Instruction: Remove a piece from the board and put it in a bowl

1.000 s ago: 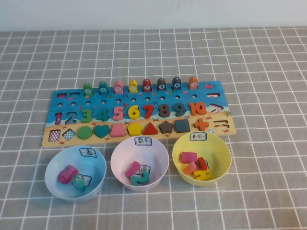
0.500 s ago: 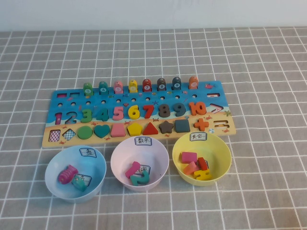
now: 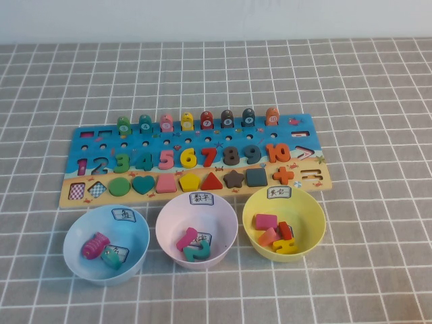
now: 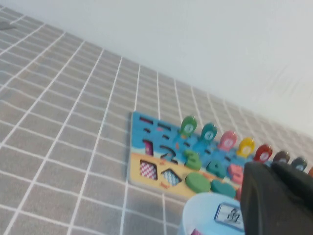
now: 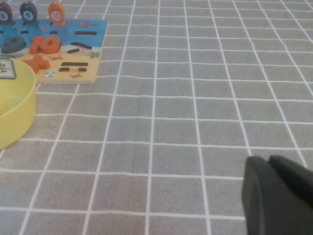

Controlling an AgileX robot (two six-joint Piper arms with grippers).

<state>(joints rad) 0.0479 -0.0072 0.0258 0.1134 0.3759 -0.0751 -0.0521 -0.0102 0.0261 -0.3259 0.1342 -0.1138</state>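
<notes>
From the high view, I see the board (image 3: pixel 196 160) across the middle of the frame and three bowls in a row below it. The green fish piece (image 3: pixel 123 125) stands at the left end of the fish row along the board's upper edge, just left of the teal fish (image 3: pixel 145 123). The light blue bowl (image 3: pixel 77 236), lower left, already holds a pink striped fish (image 3: pixel 96 245) and a teal one beside it. Neither arm appears here, so I judge the green fish's pick has not begun: reach, grasp, carry and drop all remain.

In the left wrist view, the left gripper (image 4: pixel 279 196) fills the lower right corner, its jaws together and holding nothing. The green fish (image 4: pixel 188 126) stands right of centre, with the blue bowl's rim (image 4: pixel 200 210) at the bottom edge.

In the right wrist view, the right gripper (image 5: pixel 276 193) sits lower right over bare cloth, jaws pressed together and empty. Only this view shows the board's far end (image 5: pixel 73 54) and the yellow bowl (image 5: pixel 17 110) from close by, upper left; the green fish is out of frame.
</notes>
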